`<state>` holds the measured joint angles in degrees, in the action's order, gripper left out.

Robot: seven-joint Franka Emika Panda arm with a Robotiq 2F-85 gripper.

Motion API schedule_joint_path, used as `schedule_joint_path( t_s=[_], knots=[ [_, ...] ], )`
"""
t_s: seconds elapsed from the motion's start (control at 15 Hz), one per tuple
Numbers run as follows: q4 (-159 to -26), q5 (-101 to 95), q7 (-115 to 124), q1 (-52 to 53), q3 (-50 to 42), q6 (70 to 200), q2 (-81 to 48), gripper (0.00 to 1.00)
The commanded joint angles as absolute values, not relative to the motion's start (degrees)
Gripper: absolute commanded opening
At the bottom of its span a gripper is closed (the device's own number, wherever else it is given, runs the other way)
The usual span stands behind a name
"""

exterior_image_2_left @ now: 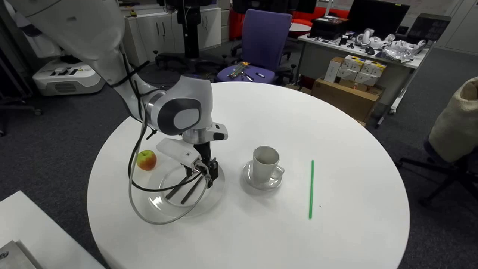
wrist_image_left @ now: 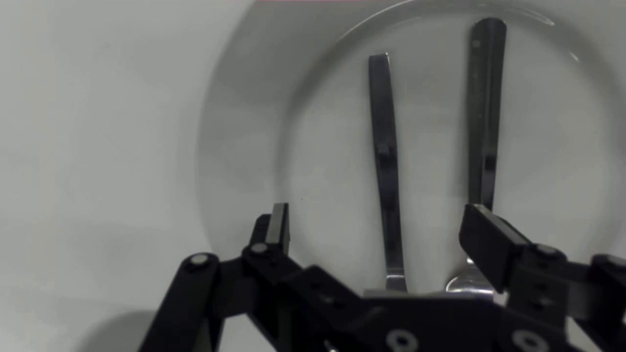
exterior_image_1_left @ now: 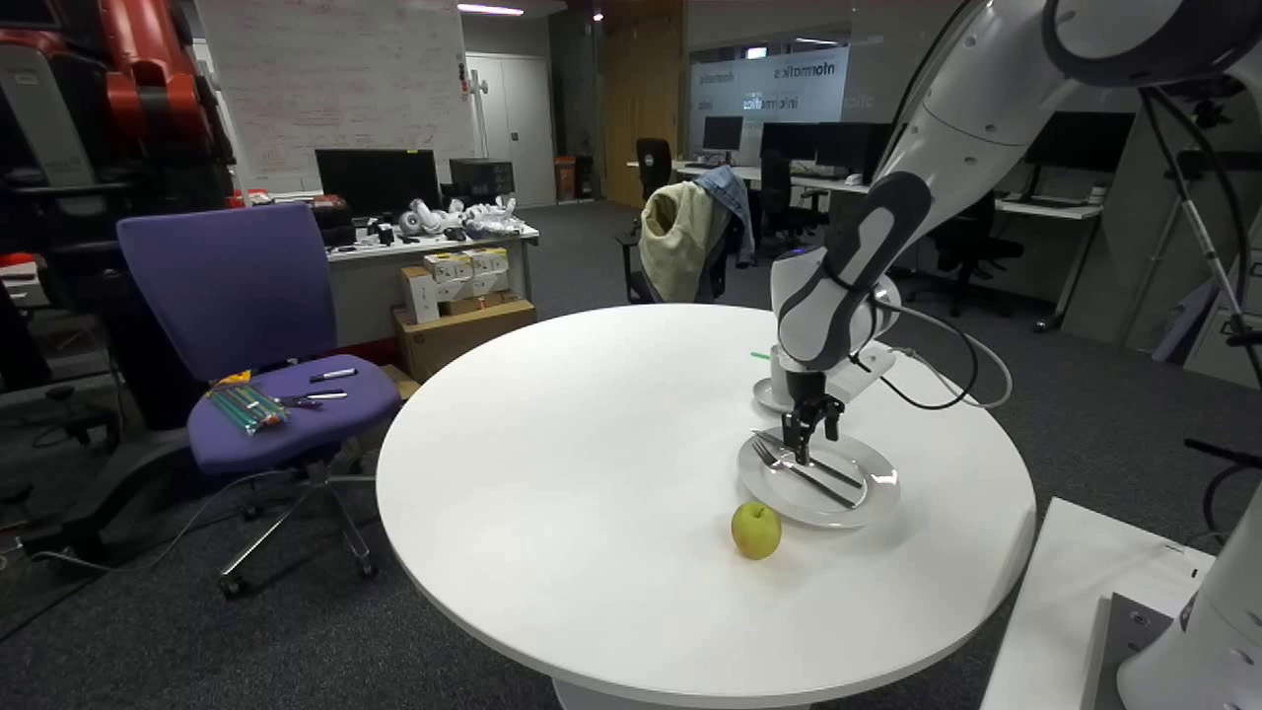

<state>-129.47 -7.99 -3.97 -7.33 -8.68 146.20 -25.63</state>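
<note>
Jaws spread wide apart, the tool (wrist_image_left: 375, 215) hangs low over a white plate (wrist_image_left: 430, 122), pointing down. A knife (wrist_image_left: 387, 161) lies on the plate just below the gap between the fingers (wrist_image_left: 489, 244), and close beside it, nearly parallel, lies a fork (wrist_image_left: 483, 122) — one finger stands right over the fork's neck, though from here I can't tell whether they touch. Both handles (wrist_image_left: 381, 88) run out to one side of the tool; the tines (exterior_image_1_left: 762, 454) show on the opposite side. A yellow-green apple (exterior_image_1_left: 756, 531) with a reddish patch sits just off the plate, on the fork's side of the tool. Across the tool from it, a pale mug (exterior_image_2_left: 263, 170) stands upright on a saucer (exterior_image_2_left: 272, 184), its grip turned away from the tool. Farther out — past the mug — a green stick (exterior_image_2_left: 311, 189) lies flat on the round white surface (exterior_image_1_left: 572, 424).
</note>
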Motion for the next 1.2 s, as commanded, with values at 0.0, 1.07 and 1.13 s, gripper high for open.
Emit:
schedule_joint_path(
  t_s=[0.0,1.07,1.13],
  knots=[
    [-129.65,-9.36,-1.94,-6.43,-9.6,148.21,-25.7,0.84],
    [-129.21,-9.1,-1.84,-6.58,-9.83,147.98,-26.0,0.37],
    [-129.24,-9.09,-1.87,-6.6,-9.82,147.99,-25.98,0.34]
  ],
)
